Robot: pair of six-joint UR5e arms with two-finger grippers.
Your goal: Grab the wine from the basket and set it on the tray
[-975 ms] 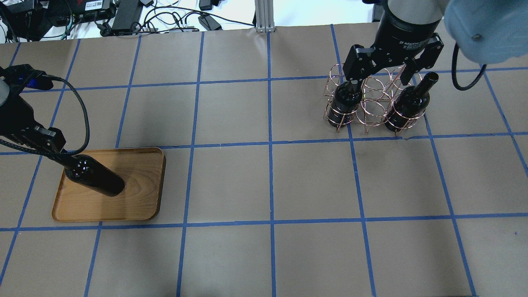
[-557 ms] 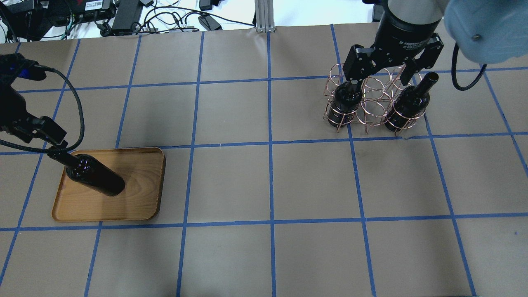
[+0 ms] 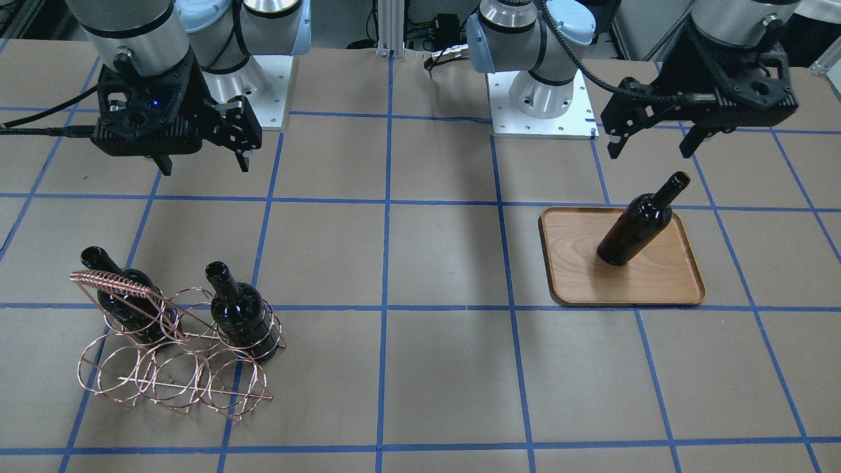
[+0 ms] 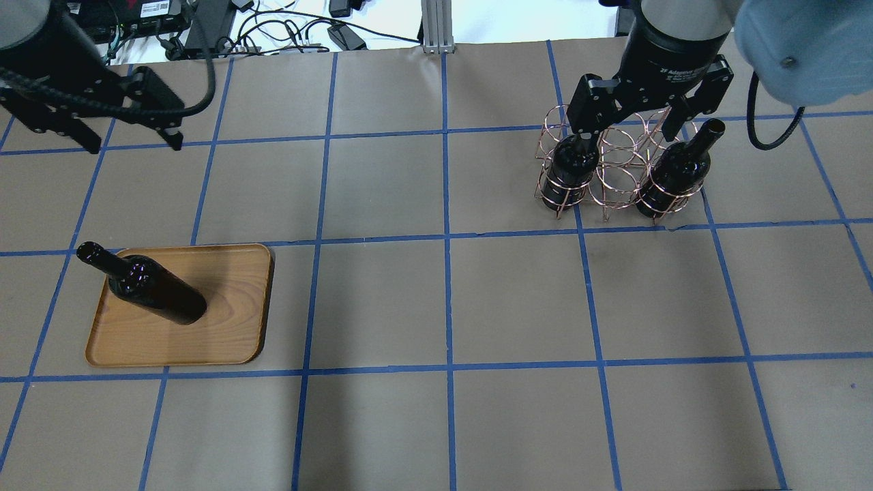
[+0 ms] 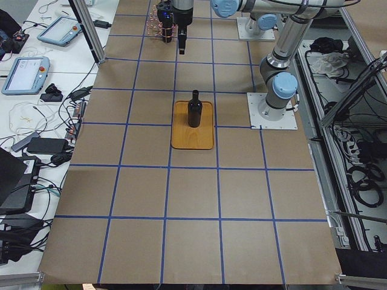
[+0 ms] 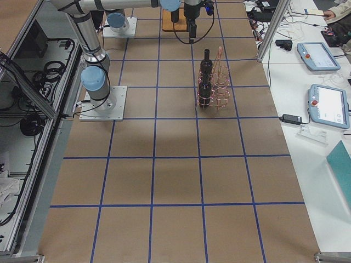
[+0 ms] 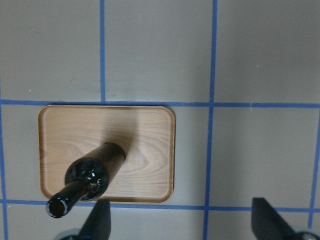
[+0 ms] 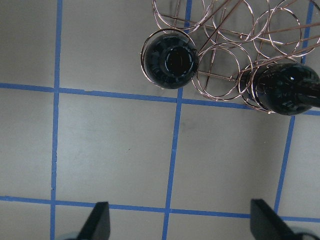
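Observation:
One wine bottle point(image 4: 157, 293) stands upright on the wooden tray point(image 4: 225, 327), at the tray's left part; both also show in the front view (bottle point(image 3: 637, 223), tray point(image 3: 657, 282)) and in the left wrist view (bottle point(image 7: 95, 172), tray point(image 7: 145, 135)). My left gripper point(image 4: 133, 140) is open and empty, high above and beyond the tray. The copper wire basket point(image 4: 617, 170) holds two more bottles point(image 4: 569, 170) point(image 4: 675, 174). My right gripper point(image 4: 631, 126) is open and empty, hovering above the basket; its wrist view looks down on one bottle mouth point(image 8: 170, 60).
Cables and electronics point(image 4: 204, 27) lie beyond the table's far edge. The two arm bases point(image 3: 539, 98) point(image 3: 253, 79) stand at the robot side. Blue tape lines grid the brown table. Tablets point(image 6: 315, 55) lie on a side bench.
My left gripper has come off the bottle's neck and moved up and away toward the far side. The bottle stays standing on the tray. The right arm has not moved.

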